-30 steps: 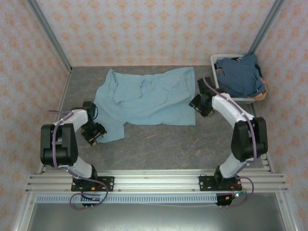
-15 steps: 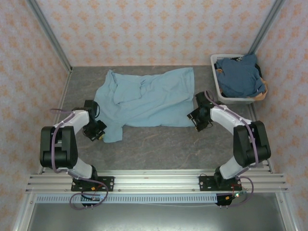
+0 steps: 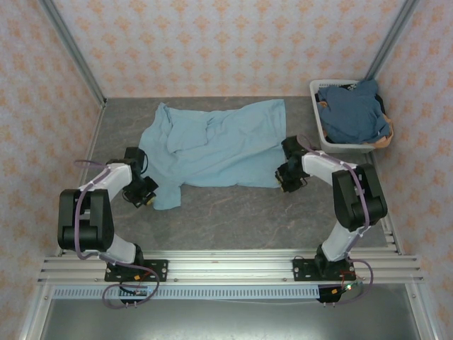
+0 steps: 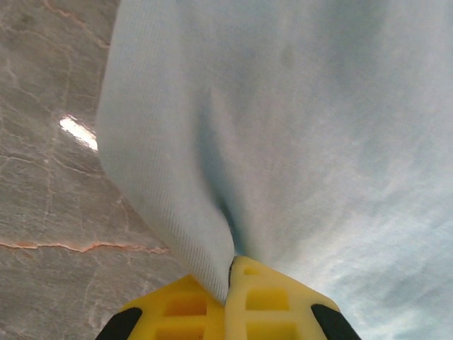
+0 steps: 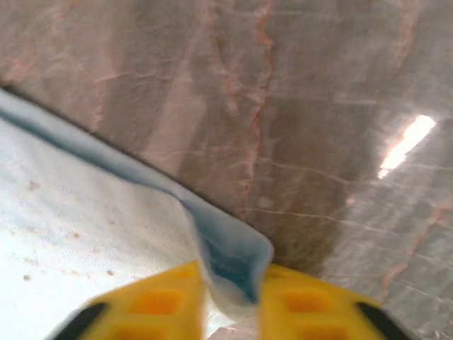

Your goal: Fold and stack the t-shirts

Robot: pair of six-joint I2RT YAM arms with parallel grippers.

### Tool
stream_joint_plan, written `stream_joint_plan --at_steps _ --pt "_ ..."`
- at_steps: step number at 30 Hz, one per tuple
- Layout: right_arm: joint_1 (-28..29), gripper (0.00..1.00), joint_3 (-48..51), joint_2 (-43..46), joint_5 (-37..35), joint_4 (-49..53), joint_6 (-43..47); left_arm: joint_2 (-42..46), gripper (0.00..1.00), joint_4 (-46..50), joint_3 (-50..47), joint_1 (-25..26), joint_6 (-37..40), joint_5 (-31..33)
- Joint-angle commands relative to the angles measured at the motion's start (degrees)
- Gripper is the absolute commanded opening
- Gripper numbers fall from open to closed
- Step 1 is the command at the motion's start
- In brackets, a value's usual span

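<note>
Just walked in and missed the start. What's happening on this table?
A light sky-blue cloth t-shirt lies spread on the grey marbled table. The robot's left hand pinches its near left corner; the right hand grips its near right corner. A white plastic laundry basket at the far right holds darker slate-blue tees.

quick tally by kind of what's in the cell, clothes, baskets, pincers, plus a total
light blue t-shirt: 1, spread on the table
dark blue clothing heap: 1, in the basket; the shirts in it can't be counted
white basket: 1
pincers: 2, left pincer and right pincer, each at a near corner of the light blue t-shirt
total: 5
</note>
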State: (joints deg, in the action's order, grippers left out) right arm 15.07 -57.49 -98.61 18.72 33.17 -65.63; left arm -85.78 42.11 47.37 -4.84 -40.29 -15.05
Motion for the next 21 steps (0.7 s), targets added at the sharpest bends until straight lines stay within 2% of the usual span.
stream_joint_plan --at_steps 1,2,8,14,17,21 --pt "-1.1 0.05 -2.9 -2.7 -3.8 -6.2 1.3 2.6 0.00 0.0 3.3 0.6 -1.6 -0.9" --pt "-1.2 0.00 -4.3 -2.2 -4.1 -6.2 2.5 2.9 0.00 -0.2 4.1 0.8 -2.0 -1.1" --pt "-1.3 0.00 -22.0 1.0 -6.3 -1.5 14.0 6.3 0.00 -1.5 15.8 1.5 -7.4 -0.3" --pt "-1.8 0.00 -41.3 4.5 -8.4 2.8 23.0 12.1 0.00 -0.9 33.7 1.8 -10.4 5.8" --pt "-1.8 0.00 -44.4 9.1 -8.0 0.6 25.7 16.8 0.00 -1.0 38.9 1.8 -10.4 8.7" --pt "-1.8 0.00 -41.5 18.8 -6.4 -3.9 27.0 26.0 0.00 -3.5 40.4 1.8 -10.3 11.4"
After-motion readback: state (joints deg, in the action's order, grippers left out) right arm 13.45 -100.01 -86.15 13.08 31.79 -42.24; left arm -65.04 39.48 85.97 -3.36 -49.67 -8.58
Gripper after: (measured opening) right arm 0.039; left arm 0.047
